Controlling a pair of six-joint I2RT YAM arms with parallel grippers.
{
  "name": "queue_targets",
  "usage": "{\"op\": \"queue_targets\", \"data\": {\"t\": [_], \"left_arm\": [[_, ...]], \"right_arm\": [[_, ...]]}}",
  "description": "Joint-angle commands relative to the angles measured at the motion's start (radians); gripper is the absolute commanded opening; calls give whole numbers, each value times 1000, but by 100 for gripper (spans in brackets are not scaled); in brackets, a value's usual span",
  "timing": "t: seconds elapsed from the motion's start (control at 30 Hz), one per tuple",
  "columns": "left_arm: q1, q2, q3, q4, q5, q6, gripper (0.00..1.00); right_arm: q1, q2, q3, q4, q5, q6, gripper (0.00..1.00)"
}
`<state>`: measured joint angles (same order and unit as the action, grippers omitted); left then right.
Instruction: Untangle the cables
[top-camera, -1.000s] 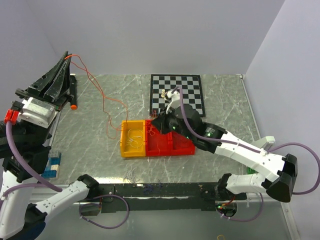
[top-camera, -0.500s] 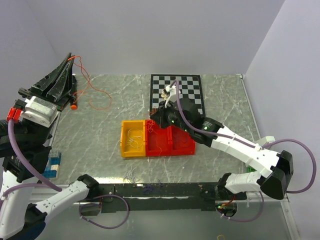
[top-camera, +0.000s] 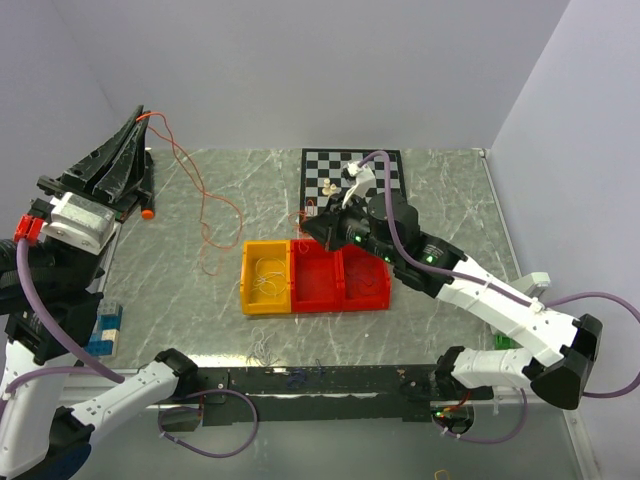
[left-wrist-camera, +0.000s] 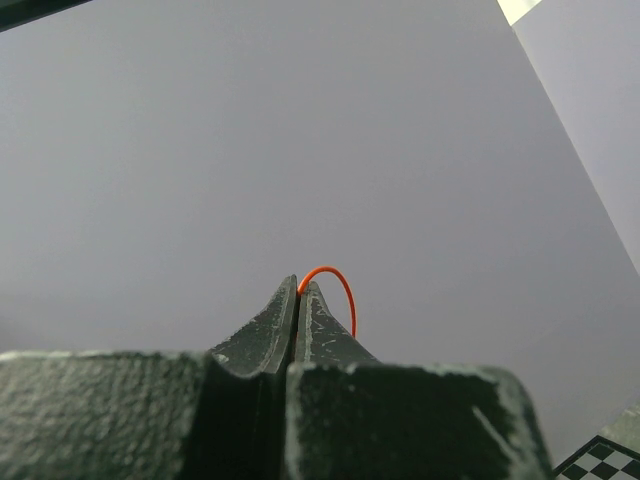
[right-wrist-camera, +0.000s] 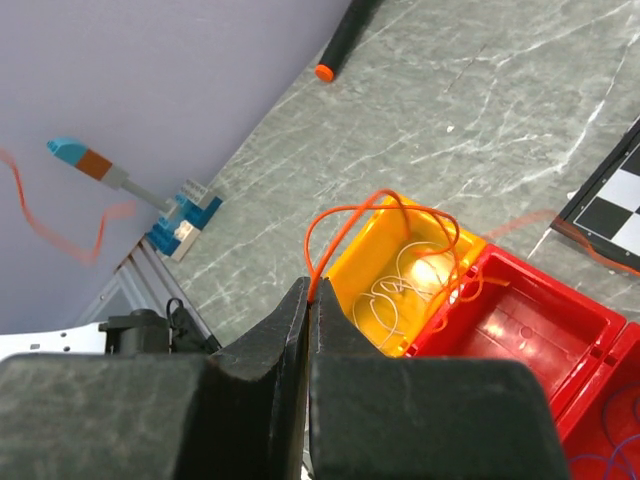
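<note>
At the far left corner the left gripper (left-wrist-camera: 299, 290) is raised, pressed together on one end of the orange cable (right-wrist-camera: 311, 250). The slack that was bunched beside it a moment ago now strings out across the bench toward the yellow bin (top-camera: 247, 280), where a white cable (top-camera: 265, 272) lies coiled. The right gripper (right-wrist-camera: 308, 288), pinching the orange cable farther along, has lifted off the red bin (top-camera: 320, 282) toward the chessboard (top-camera: 385, 165). I'd say the orange one is coming free.

- The gripper (right-wrist-camera: 308, 296) is pinching an orange cable (right-wrist-camera: 345, 214) between closed jaws.
- The cable is arching from the tips over a yellow bin (right-wrist-camera: 352, 258), where pale wires (right-wrist-camera: 398, 290) are lying.
- A red bin (right-wrist-camera: 520, 335) is touching the yellow one.
</note>
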<state>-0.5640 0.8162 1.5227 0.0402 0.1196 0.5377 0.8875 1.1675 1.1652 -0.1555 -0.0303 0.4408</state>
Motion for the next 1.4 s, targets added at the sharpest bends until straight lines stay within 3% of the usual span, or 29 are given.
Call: {"op": "queue_targets", "data": {"t": [0.0, 0.7, 1.07, 1.13, 1.27, 1.37], "left_arm": [[3, 11, 8, 26, 14, -8, 1], [4, -3, 2, 12, 20, -7, 1], [4, 17, -9, 9, 107, -59, 1], [4, 35, -7, 13, 120, -80, 1], [4, 84, -9, 50, 152, -134, 1], [6, 130, -16, 104, 170, -188, 1]], "right_arm": [[-4, -3, 30, 8, -5, -7, 0], [-21, 20, -288, 116, 30, 104, 0], [-19, 217, -343, 85, 52, 203, 0], [-19, 248, -332, 99, 49, 213, 10], [-18, 294, -286, 97, 44, 211, 45], [-27, 272, -256, 59, 69, 197, 58]]}}
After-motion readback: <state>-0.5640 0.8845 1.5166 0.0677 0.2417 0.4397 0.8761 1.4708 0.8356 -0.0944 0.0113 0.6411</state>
